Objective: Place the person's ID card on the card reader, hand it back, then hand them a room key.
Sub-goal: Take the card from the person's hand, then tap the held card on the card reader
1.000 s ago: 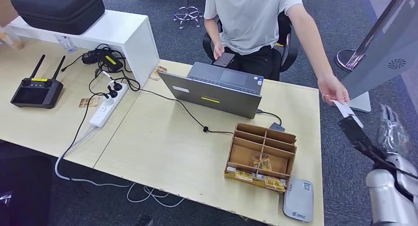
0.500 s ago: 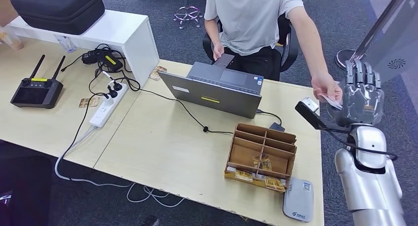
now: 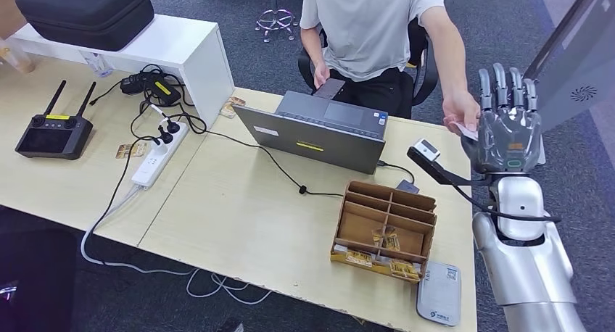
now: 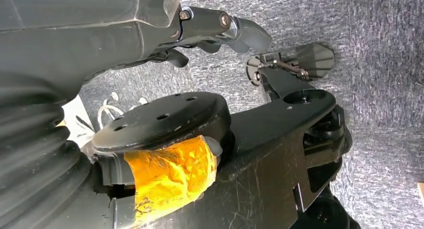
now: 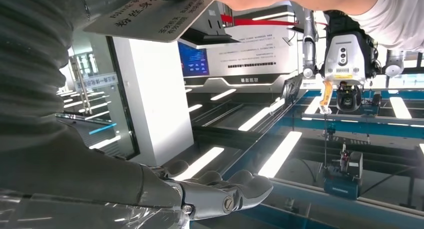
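A seated person across the desk holds out a white ID card (image 3: 466, 131) in one hand (image 3: 458, 111). My right hand (image 3: 508, 125) is raised beside it over the desk's right end, fingers straight and apart, its back toward me. In the right wrist view the card (image 5: 150, 14) sits by my thumb, still pinched by the person's fingers, while my fingers (image 5: 220, 194) stretch out well apart from it. The grey card reader (image 3: 439, 293) lies at the desk's near right corner. A wooden organizer (image 3: 384, 230) holds several yellow-printed key cards (image 3: 386, 238). My left hand (image 4: 220, 29) hangs low, holding nothing.
An open grey laptop (image 3: 319, 133) stands mid-desk, its cable running to a white power strip (image 3: 156, 158). A black remote controller (image 3: 54, 133) lies at the left. A white shelf (image 3: 167, 49) carries a black case (image 3: 87, 9). A large tilted grey panel (image 3: 573, 64) stands at the right.
My right arm rose from the lower right and swung left up to the person's hand. The person drew the card leftward, nearer the desk.
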Robot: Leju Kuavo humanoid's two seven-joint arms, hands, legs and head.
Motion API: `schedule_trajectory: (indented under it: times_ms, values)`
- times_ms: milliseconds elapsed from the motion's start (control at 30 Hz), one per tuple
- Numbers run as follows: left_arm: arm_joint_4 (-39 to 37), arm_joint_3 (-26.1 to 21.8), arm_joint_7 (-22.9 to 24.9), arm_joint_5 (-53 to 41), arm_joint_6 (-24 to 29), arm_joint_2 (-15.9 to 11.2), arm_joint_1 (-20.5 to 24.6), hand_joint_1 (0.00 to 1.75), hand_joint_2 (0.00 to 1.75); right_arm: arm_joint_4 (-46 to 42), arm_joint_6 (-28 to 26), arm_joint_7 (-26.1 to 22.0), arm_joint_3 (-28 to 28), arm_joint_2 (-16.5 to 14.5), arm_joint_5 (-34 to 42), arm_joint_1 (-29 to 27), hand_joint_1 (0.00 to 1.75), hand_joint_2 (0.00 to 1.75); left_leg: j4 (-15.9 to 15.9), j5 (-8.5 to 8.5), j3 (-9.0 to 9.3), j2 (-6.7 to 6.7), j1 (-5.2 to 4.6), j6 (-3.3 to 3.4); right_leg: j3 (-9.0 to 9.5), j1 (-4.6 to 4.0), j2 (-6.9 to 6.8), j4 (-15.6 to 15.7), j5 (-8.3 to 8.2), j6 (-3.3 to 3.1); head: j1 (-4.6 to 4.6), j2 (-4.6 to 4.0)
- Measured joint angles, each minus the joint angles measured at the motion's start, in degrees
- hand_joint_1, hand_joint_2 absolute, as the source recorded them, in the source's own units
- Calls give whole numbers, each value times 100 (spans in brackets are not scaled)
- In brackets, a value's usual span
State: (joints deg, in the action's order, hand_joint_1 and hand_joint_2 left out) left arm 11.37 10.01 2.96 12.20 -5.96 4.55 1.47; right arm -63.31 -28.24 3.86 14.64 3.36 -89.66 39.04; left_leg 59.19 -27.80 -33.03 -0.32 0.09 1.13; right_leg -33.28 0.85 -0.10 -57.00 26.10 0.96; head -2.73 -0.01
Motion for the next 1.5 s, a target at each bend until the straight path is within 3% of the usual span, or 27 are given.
schedule_trajectory:
  times_ms: [133, 167, 267, 300, 500, 1267, 1400, 1500]
  values:
    - [0, 0, -16, 0, -21, 15, 0, 0, 175, 2, 14, -27, 3, -7, 0, 9, 0, 175, 0, 0, 0, 0, 0, 0, 0, 0, 0, 0, 0, 0, 0, 1]
    - [0, 0, -17, -1, -29, 24, 0, 0, 175, 3, 24, -31, 4, -7, 0, 16, 18, 175, 0, 0, 0, 0, 0, 0, 0, 0, 0, 0, 0, 0, -1, 0]
    - [0, 0, -25, -2, -54, 55, 1, 0, 175, 7, 78, -60, 10, -10, 0, 43, 149, 175, 0, 0, 0, 0, 0, 0, -1, 0, 0, 0, 0, 0, 0, 0]
    - [0, 0, -28, -2, -58, 63, 2, 0, 175, 9, 106, -79, 13, -13, 0, 52, 175, 175, 0, 0, 0, 0, 0, 0, -1, 0, 0, 0, 0, 0, 1, 1]
    - [0, 0, -73, -2, -75, 100, 5, 0, 175, 59, 329, -356, -35, -96, 0, 72, 175, 175, 0, 1, 0, 2, 0, -1, -2, 0, 2, 0, 0, -1, 1, 1]
    - [0, -1, -226, 49, -123, 178, 13, 0, 175, 88, 474, -564, -124, -254, 1, 152, 175, 175, 0, 1, 0, 3, 0, -2, -4, -1, 3, 0, 0, -1, -1, 1]
    - [0, -9, -226, 137, -48, 182, 12, 0, 175, -139, 402, -651, -167, -299, 55, -81, 175, 175, 0, 1, 1, 0, 0, -2, -5, -1, 1, 1, 0, -1, 1, 1]
    - [-1, -52, -222, 263, 82, 186, 11, 0, 175, -697, 220, -871, -205, -308, 284, -568, 175, 175, 0, 0, 1, -3, 1, -2, -6, -2, -1, 3, 3, -1, 1, 1]
